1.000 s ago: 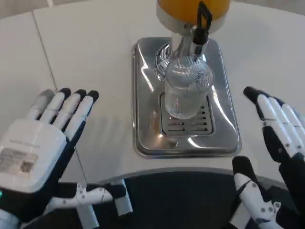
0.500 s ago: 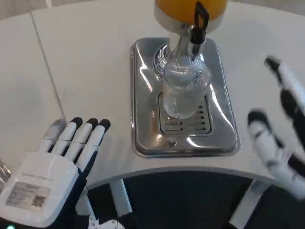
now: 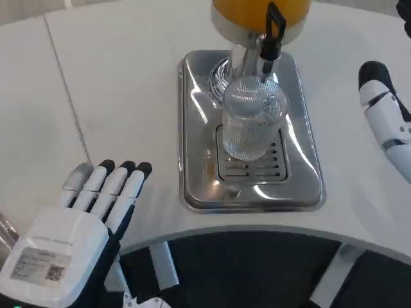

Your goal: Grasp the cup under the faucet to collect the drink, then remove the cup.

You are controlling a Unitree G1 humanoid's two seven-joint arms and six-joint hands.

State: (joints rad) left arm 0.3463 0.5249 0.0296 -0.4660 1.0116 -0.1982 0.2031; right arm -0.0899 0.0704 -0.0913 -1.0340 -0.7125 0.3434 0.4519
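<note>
A clear ribbed cup (image 3: 252, 123) stands upright on the grille of the steel drip tray (image 3: 192, 128), directly below the black faucet (image 3: 274, 31) of the orange drink dispenser (image 3: 259, 13). No drink shows in the cup. My left hand (image 3: 74, 237) lies low at the front left, fingers straight and apart, holding nothing, well away from the cup. My right hand (image 3: 387, 119) is raised at the right edge, to the right of the tray; part of it is cut off by the frame, and nothing is in it.
The white table (image 3: 115, 96) curves along its front edge just below the tray. A thin seam runs down the tabletop on the left. Dark floor lies beyond the edge.
My right hand has risen and moved up the right side, level with the cup. My left hand has drawn back toward the front left corner. The cup has not moved.
</note>
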